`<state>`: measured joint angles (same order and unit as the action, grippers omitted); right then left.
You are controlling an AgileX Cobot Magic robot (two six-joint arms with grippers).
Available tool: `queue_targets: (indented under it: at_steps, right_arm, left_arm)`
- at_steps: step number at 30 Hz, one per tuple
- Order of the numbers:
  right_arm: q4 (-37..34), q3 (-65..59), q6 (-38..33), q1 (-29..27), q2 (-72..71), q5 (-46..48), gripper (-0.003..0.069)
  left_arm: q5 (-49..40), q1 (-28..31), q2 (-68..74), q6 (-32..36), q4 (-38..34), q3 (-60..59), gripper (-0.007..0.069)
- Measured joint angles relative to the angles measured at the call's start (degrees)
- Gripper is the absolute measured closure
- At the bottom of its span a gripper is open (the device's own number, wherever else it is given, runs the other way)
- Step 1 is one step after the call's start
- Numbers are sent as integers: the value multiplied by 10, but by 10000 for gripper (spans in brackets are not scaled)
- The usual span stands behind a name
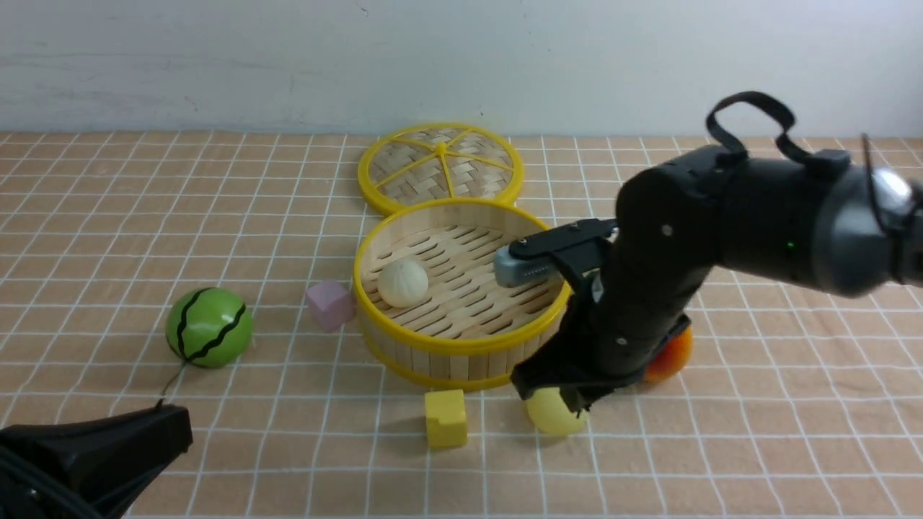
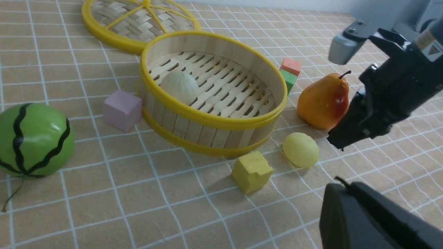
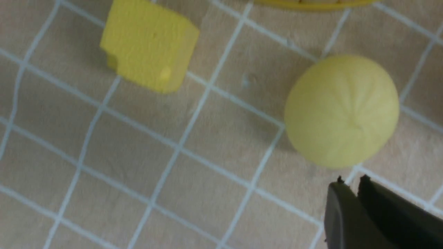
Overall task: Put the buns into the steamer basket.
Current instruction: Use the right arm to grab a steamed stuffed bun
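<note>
Yellow bun pleats upward (slightly oval, seemingly), beside steamer basket

The steamer basket holds an off-white bun; a yellow bun lies outside.

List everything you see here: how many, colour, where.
round yellow-rimmed bamboo steamer basket: one, tan, centre
flat woven yellow-spoked lid: one, tan, behind basket
soft off-white bun: one, inside basket
soft pale yellow bun: one, before basket
yellow foam cube: one, before basket
lilac cube: one, left of basket
green striped melon: one, far left
glossy orange pear: one, right of basket
red block, green block: two, right of basket
left gripper: one, black, shut, near left
right gripper: one, black, by yellow bun
</note>
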<state>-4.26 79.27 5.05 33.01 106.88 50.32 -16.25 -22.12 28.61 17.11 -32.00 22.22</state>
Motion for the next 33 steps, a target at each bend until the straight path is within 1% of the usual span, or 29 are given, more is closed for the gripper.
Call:
queue_targets:
  at_steps: [6, 7, 8, 9, 11, 17, 23, 29, 33]
  right_arm:
    - [1, 33, 5, -5, 46, -12, 480]
    - [1, 35, 6, -5, 47, -18, 453]
    - [1, 35, 6, -5, 47, -19, 453]
    - [-1, 36, 5, -6, 47, -25, 426]
    - [-2, 37, 9, -13, 47, -35, 407]
    - [-14, 37, 20, -33, 60, -41, 396]
    - [-39, 37, 20, -33, 68, -42, 396]
    - [-40, 38, 20, -33, 68, -42, 396]
    - [-40, 50, 20, -33, 64, -18, 396]
  left_arm:
    - [0, 0, 0, 0, 0, 0, 638]
    - [0, 0, 0, 0, 0, 0, 638]
    - [0, 0, 0, 0, -1, 0, 638]
    - [0, 0, 0, 0, 0, 0, 638]
    - [0, 0, 0, 0, 0, 0, 638]
    - [0, 0, 0, 0, 0, 0, 638]
    - [0, 0, 0, 0, 0, 0, 638]
    - [1, 0, 0, 0, 0, 0, 638]
    - [1, 0, 0, 0, 0, 0, 637]
